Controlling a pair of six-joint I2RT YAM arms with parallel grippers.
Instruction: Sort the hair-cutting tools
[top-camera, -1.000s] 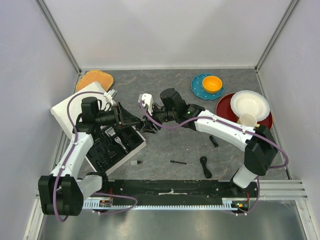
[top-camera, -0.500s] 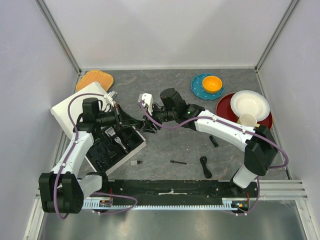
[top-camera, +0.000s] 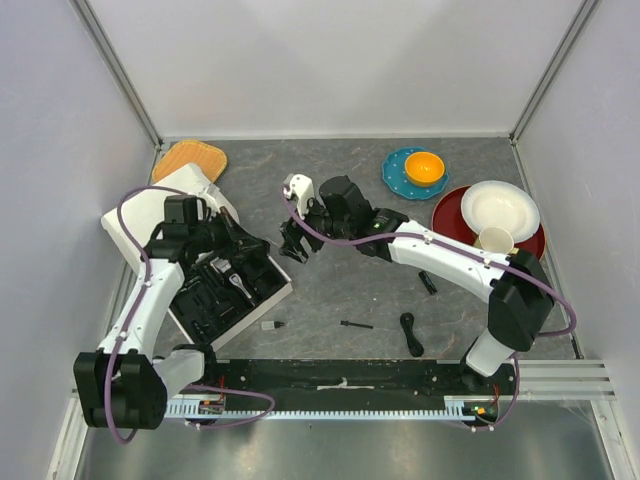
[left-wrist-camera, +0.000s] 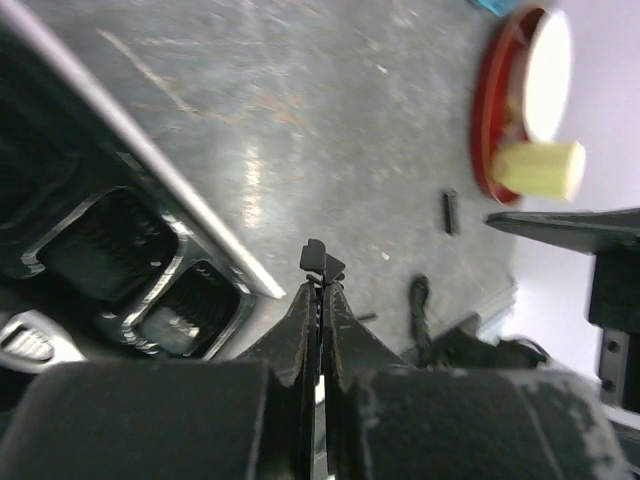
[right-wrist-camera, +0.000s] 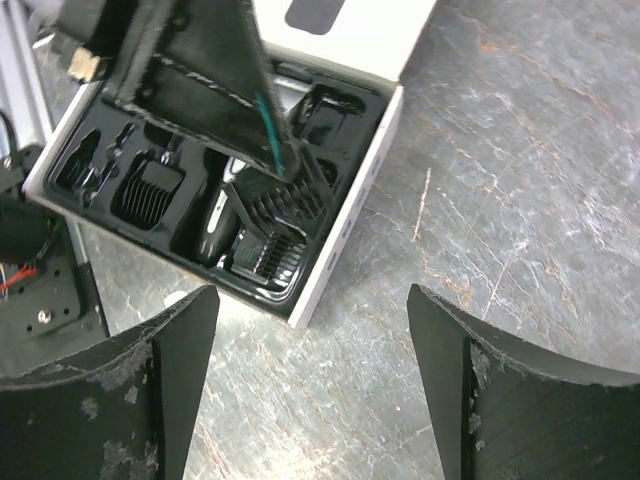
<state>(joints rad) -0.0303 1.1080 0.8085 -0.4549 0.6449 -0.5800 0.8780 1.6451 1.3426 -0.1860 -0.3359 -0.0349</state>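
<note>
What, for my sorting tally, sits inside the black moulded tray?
The clipper and two comb guards lie in its slots. The left gripper, shut on a small black piece, hides the slots beneath it.

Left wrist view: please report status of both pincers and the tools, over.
Left pincer shut on small black bit, over tray. Right pincer open, empty. Cable and brush loose on table.

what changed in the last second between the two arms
The two end effectors, which met at the box's right edge, have come apart. The right end effector backed off slightly and is open. The left end effector drew back over the tray, shut on a small black piece. The cable, brush and dishes stayed put.
</note>
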